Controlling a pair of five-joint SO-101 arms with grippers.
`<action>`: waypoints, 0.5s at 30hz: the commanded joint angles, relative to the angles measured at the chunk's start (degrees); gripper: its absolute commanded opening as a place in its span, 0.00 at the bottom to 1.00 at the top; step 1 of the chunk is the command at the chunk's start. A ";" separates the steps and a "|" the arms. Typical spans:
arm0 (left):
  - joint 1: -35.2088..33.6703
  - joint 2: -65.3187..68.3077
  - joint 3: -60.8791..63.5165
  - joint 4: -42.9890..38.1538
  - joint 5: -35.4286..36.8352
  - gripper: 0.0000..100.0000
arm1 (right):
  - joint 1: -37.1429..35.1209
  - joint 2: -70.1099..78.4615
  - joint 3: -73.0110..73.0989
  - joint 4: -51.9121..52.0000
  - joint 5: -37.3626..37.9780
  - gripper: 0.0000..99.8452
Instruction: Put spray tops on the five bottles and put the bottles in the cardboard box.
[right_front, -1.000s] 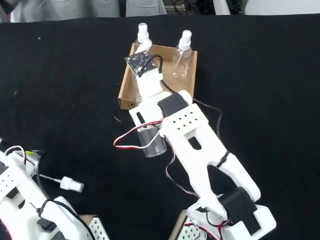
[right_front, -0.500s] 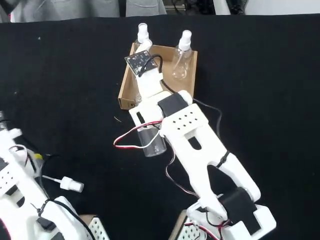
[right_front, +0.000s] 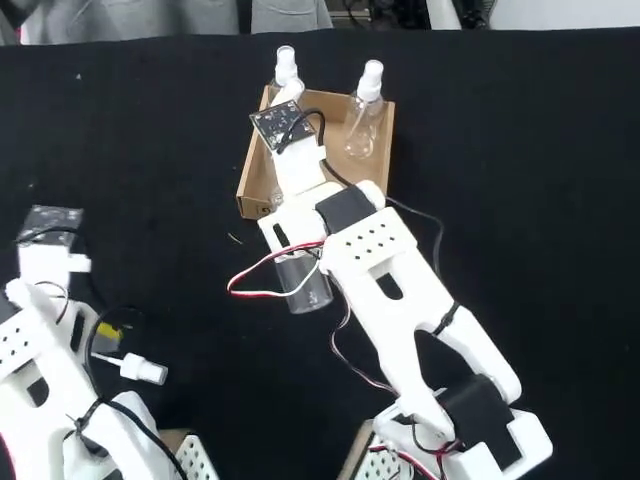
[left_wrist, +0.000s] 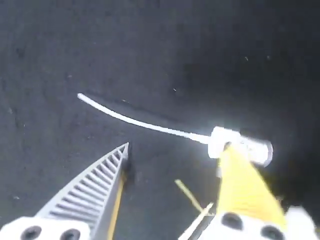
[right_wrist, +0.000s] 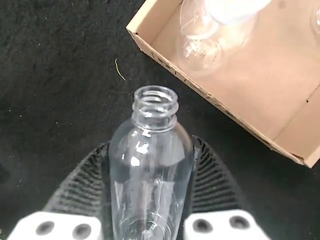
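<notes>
Black table (right_front: 520, 150) — left hand (left_wrist: 176, 146) agape, spray top (left_wrist: 247, 146) at one fingertip (left_wrist: 234, 170); right hand (right_wrist: 151, 145) tight round uncapped bottle (right_wrist: 155, 107).

Box (right_front: 258, 170): one.

Bottles confirmed: three.
- Two are fitted with spray tops: first capped bottle (right_front: 364, 125) and second capped bottle (right_front: 285, 68).
- One is an uncapped bottle (right_front: 305, 288).

A further white top (right_front: 289, 93) sits just beside the second capped bottle. Whether it marks a fourth bottle cannot be told, as an arm covers what is below it.

Loose spray top (right_front: 143, 369): one.

Arms: two, the left arm (right_front: 45, 370) and the right arm (right_front: 400, 300).
</notes>
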 joint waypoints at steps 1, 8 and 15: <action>2.24 0.18 -3.38 1.85 -8.00 0.31 | 1.58 -3.56 -0.48 -1.41 0.09 0.02; 3.21 -0.35 -1.54 1.85 -24.35 0.31 | 1.58 -3.56 -0.48 -1.41 0.09 0.02; 3.74 0.18 -1.27 1.93 -31.47 0.31 | 1.58 -3.56 -0.48 -1.41 0.09 0.02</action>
